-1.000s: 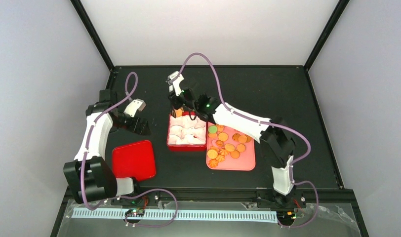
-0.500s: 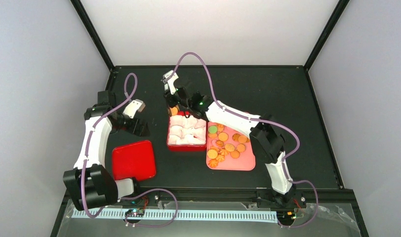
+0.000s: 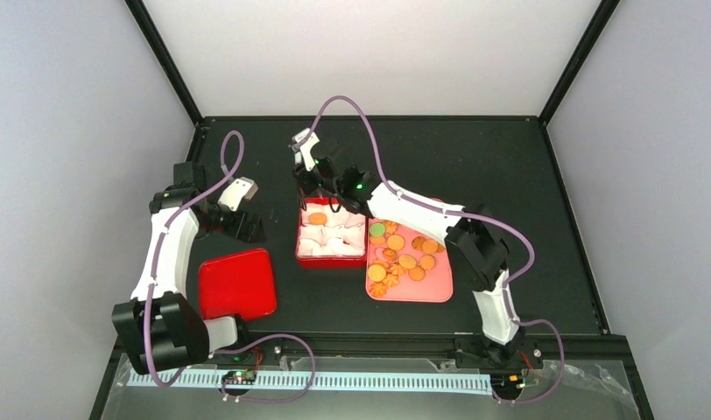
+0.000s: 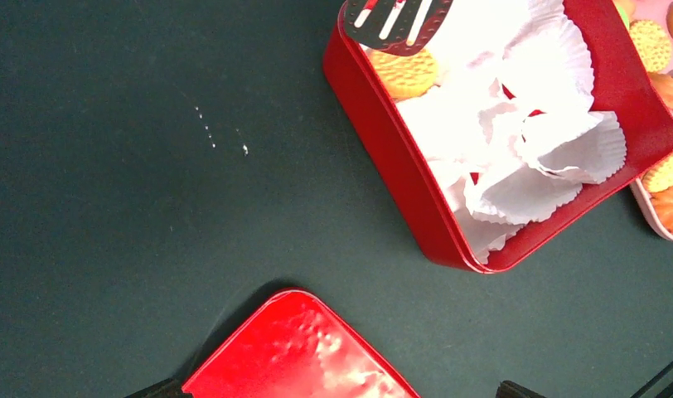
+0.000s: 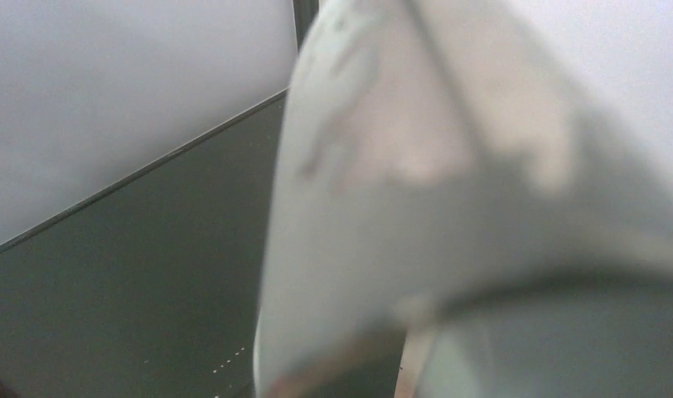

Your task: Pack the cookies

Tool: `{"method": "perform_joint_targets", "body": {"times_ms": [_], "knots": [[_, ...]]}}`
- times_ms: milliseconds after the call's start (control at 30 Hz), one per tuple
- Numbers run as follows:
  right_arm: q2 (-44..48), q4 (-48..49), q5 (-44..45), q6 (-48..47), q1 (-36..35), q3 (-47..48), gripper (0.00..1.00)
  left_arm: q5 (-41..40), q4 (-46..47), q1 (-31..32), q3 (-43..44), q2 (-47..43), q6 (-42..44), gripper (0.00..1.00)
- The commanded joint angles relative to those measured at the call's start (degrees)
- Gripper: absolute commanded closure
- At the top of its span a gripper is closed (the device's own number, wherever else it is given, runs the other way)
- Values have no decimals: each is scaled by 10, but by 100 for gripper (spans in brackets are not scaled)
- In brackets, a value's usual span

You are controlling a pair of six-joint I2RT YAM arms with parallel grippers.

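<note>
- Red tin [image 3: 301, 243], lined with white paper cups [image 4: 515, 141], stands in the middle of the black tabletop [image 3: 510, 175]. One orange cookie [image 4: 404, 73] lies among the cups at the tin's far left corner.
- Pink tray [image 3: 432, 290], just beside the tin's right side, carries the other cookies [image 3: 396, 258]. They are mostly orange, with one green at the far left.
- Right claw [image 3: 321, 185], above the tin's far edge, is clamped on metal tongs [image 4: 395, 18], whose slotted tip hangs over the orange cookie.
- Left claw [image 3: 247, 226] has its jaws wide apart, holds nothing and hovers left of the tin.
- Red lid [image 3: 237, 284] lies flat on the tabletop, to the near left of the tin.
</note>
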State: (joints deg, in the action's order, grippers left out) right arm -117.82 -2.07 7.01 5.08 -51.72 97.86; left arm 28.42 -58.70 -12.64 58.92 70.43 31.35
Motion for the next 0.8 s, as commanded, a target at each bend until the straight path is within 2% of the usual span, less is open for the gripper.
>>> {"method": "perform_joint_targets", "body": {"times_ms": [0,167,300,567,767], "knots": [[47,27,5,2,1,-12,55,-2,-6,-3,-1,-14,4,1],[77,25,11,6,3,-26,55,0,-4,-3,-2,-15,2,1],[136,32,17,14,21,-74,56,1,-1,-3,-2,-13,1,1],[316,51,49,19,80,-293,55,8,3,-3,4,-8,-5,1],[392,64,53,28,99,-408,54,14,0,-3,9,-5,-6,1]]}}
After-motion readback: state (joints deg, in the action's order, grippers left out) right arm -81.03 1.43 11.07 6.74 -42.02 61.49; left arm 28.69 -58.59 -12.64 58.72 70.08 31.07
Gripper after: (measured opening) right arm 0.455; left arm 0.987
